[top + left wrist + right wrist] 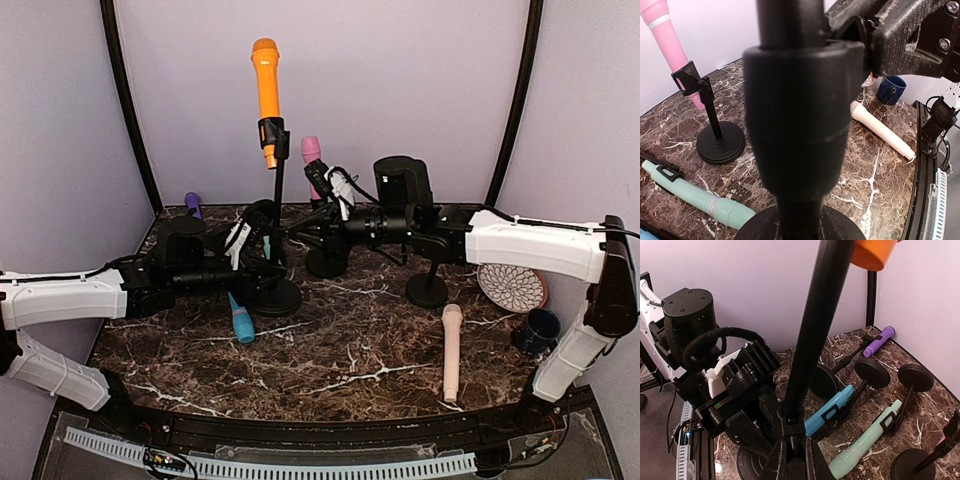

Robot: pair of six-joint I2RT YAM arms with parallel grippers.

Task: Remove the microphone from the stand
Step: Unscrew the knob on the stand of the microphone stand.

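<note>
orange microphone (pixel 265 85) sits clipped atop the stand (pixel 279 205), high above both claws; left claw (pixel 260 237) and right claw (pixel 790 460) each clenched around its pole.

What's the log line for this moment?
left jaws: shut on tall stand | right jaws: shut on tall stand, higher up | orange mic: in clip, not yet removed

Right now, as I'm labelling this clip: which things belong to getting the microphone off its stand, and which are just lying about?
In the job: orange microphone, tall stand, left end effector, right end effector.
Lying about: pink microphone, blue microphone, beige microphone, mint microphone, plate, mug.
</note>
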